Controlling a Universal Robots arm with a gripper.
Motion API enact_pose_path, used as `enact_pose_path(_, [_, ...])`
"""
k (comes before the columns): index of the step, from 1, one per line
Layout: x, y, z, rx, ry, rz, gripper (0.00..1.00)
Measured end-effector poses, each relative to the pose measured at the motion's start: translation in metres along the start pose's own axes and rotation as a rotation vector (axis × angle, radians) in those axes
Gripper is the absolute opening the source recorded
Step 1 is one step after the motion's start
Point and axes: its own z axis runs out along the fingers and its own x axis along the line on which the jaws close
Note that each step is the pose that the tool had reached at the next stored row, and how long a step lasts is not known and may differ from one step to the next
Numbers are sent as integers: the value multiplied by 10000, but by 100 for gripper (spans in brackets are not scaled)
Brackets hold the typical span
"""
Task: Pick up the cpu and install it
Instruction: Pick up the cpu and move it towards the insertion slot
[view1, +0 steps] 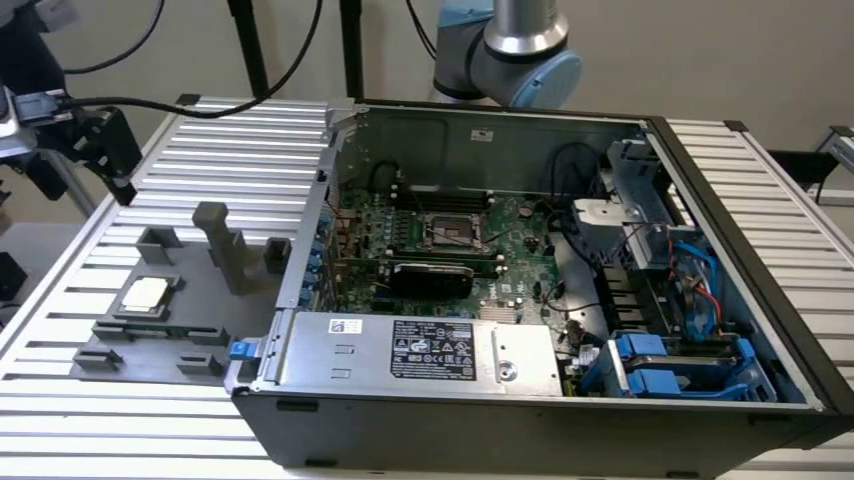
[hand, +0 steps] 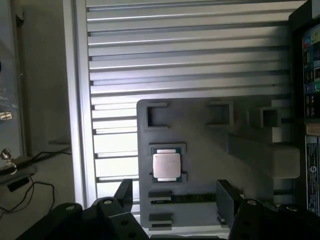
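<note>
Well, at the exterior view's left, the gripper hung up in the air over the end of a striped metal table. Its 2 black fingers stood wide apart. They held nothing and touched nothing.

A bit to the right and lower down, a flat grey fixture plate lay on the table. The cpu sat in a small square holder near the left side of that plate. It lay flat with its pale shiny top facing up. In the wrist view the cpu showed out ahead of the open fingers, well apart from them.

Right of the cpu, 1 tall grey post stood straight up on the plate. A few low grey blocks sat along the plate's near edge.

Next came a big computer case, open on top, just beside the plate. Inside it lay a green board with a black square socket frame near its middle. A silver box with a label sat at the front of the case. Behind the case rose the robot arm, grey and light blue.

At the far right, inside the case, were some blue plastic parts and thin wires.
</note>
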Motion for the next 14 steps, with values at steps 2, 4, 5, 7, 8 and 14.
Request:
enact_pose_path(2, [-11, -40, 35, 0, -1, 1, 77])
enact_pose_path(4, [-23, -82, 70, -1, -1, 1, 77])
enact_pose_path(5, [-28, -102, 87, -1, -1, 1, 77])
enact_pose_path(7, [-39, -138, 122, -2, -3, 0, 77])
enact_pose_path(8, [-44, -152, 139, -2, -2, 0, 77])
enact_pose_path(14, [-69, -220, 246, -1, -2, 1, 77])
